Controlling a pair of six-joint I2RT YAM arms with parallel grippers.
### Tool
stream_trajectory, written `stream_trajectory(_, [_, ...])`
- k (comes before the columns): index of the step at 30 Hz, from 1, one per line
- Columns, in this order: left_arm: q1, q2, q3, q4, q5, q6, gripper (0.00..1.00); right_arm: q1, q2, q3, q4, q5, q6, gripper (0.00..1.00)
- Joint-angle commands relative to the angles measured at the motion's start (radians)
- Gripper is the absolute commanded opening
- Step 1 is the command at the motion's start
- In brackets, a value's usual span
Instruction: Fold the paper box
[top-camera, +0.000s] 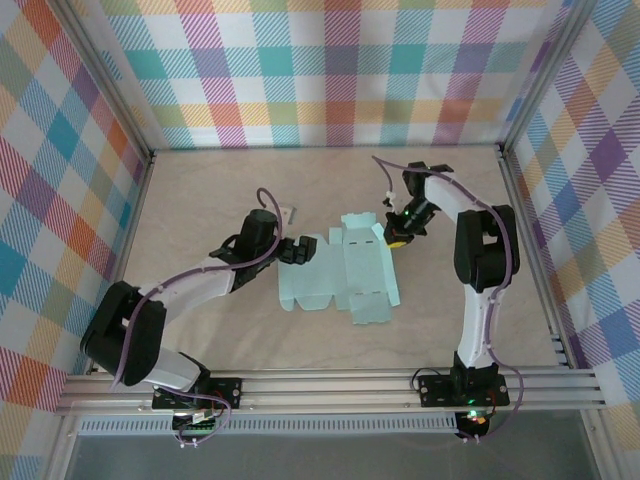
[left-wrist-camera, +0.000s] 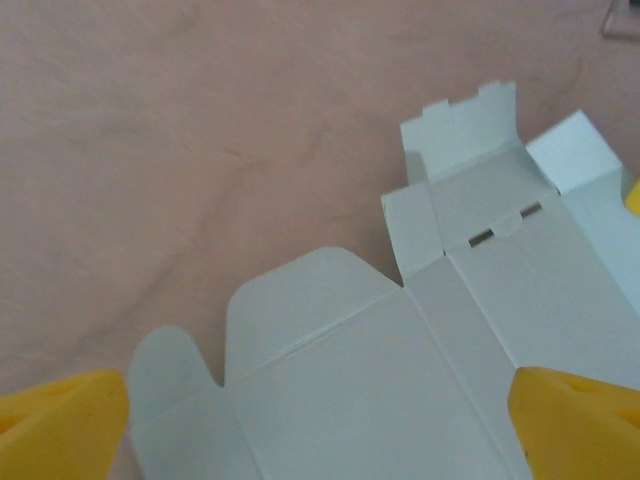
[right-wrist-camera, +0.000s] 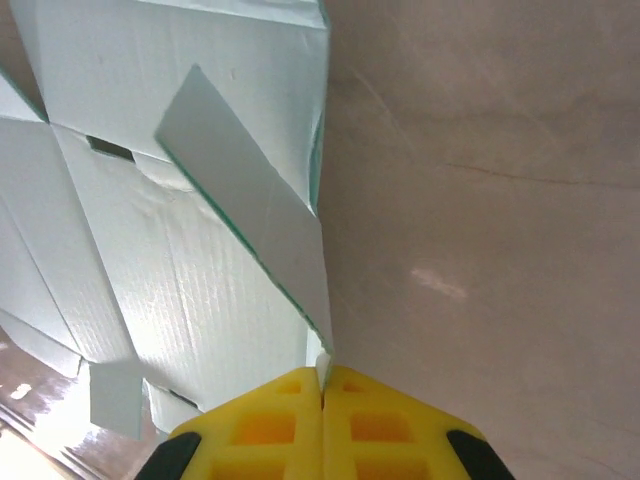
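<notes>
Top external view: table (top-camera: 200, 200) seen from above the arm bases; clock hours are read on this view, 6 nearest the bases.
Box (top-camera: 340, 280): mint sheet lying mostly flat at table centre, not yet folded (one flap (right-wrist-camera: 250, 220) is lifted at its 2 o'clock corner).
Left gripper (top-camera: 293, 250): at the box's 9 o'clock edge, jaws spread wide, both pads well above the sheet, gripping nothing.
Right gripper (top-camera: 397, 236): at the 2 o'clock corner, jaws pressed together, pinching the lifted flap by a thin sliver of its edge.
Risk, slip: so shallow a pinch could let the flap spring free under a pull.
Risk, drag: nothing pins the sheet, so a pull toward 3 o'clock may slide the box instead of creasing it.
Risk, buckle: a twist could bend the thin card off its score line.
</notes>
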Motion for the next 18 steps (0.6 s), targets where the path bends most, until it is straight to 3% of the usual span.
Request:
stream_trajectory(1, [-0.006,0.039,-0.002,-0.032,0.126,-0.113,0.92,0.000,0.000,0.056,-0.084,0.041,-0.074,0.05])
stream_trajectory(4, [-0.024,0.070,-0.039,-0.003,0.162,-0.184,0.80,-0.001,-0.031,0.012,0.002,-0.041,-0.044,0.21])
stream_trajectory(6, [-0.029,0.093,-0.070,0.021,0.168,-0.237,0.72,-0.002,-0.069,-0.045,0.079,-0.076,-0.020,0.43])
stream_trajectory(9, [-0.031,0.123,-0.087,0.039,0.162,-0.274,0.62,-0.011,-0.144,-0.159,0.205,-0.100,0.026,0.58])
stream_trajectory(18, [-0.031,0.172,-0.123,0.044,0.131,-0.300,0.37,-0.072,-0.459,-0.623,0.646,-0.149,0.262,0.62])
